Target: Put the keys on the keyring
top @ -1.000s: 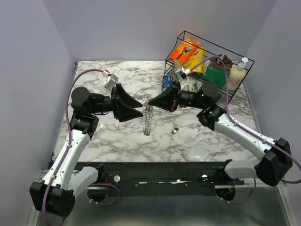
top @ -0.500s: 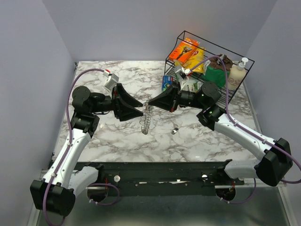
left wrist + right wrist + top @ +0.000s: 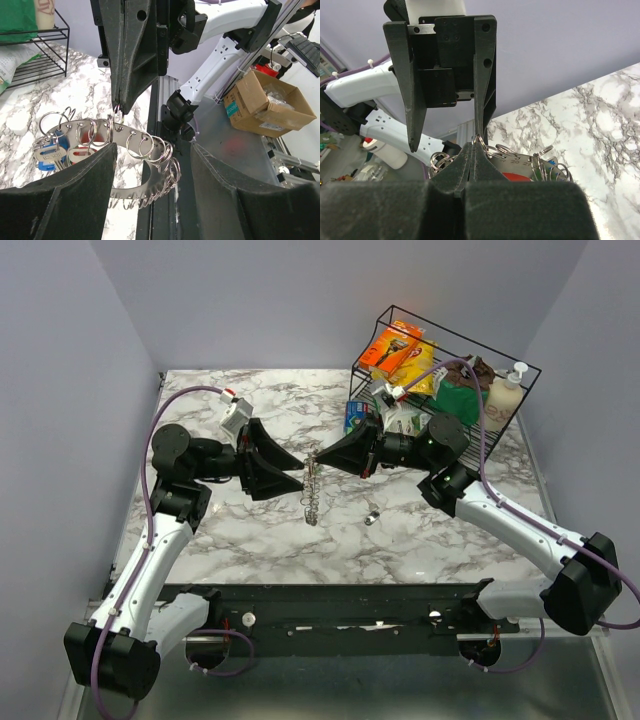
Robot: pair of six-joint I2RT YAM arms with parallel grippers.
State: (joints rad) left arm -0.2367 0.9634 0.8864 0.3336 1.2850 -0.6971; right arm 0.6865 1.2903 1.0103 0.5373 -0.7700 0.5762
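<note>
The keyring [image 3: 313,494] hangs above the table middle between both grippers. In the left wrist view it is a curved silver band [image 3: 131,170] strung with several small split rings, with red- and blue-headed keys [image 3: 54,153] at its left end. My right gripper [image 3: 319,461] is shut on one small ring at the top, seen in the right wrist view [image 3: 473,146] and the left wrist view [image 3: 118,106]. My left gripper [image 3: 301,473] is open, its fingers straddling the keyring [image 3: 152,147] without touching it. A small silver key [image 3: 371,517] lies loose on the marble.
A black wire basket [image 3: 517,401] with packets and a soap bottle stands at the back right, and it also shows in the left wrist view [image 3: 47,36]. A blue box [image 3: 354,416] stands beside it. A cardboard box [image 3: 262,102] sits off the table's near edge.
My left gripper has stayed where it was, open around the hanging keyring. The right gripper has kept its hold and barely moved.
</note>
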